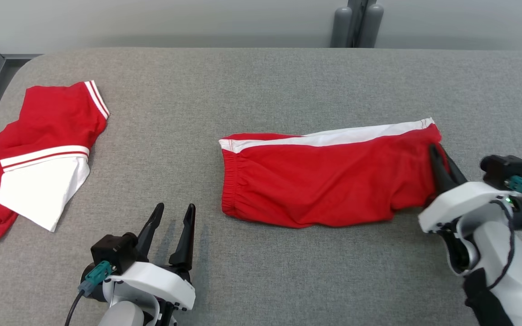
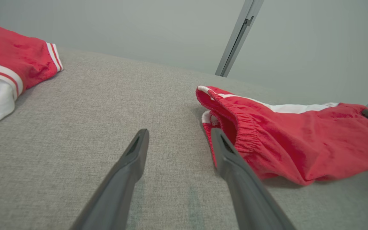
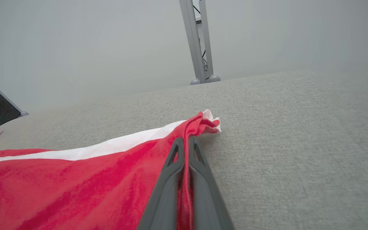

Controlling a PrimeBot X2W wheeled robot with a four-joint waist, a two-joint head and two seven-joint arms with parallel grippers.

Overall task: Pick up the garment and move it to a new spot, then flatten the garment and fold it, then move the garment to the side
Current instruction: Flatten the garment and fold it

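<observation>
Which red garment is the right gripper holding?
The shorts mid-table, with the elastic waistband; the right gripper pinches their end. The white-sleeved shirt lies apart.

Soft, bright, even light falls from overhead, with no glare. In the head view the left gripper [image 1: 175,207] throws faint shadows on the grey table [image 1: 261,81] toward 3 o'clock, and a thin dark shadow lines the red shorts [image 1: 324,181] at 6 o'clock. The right gripper [image 1: 437,148] looks slightly smeared. Both wrist views bend at their edges, and the far walls are hazy.
</observation>
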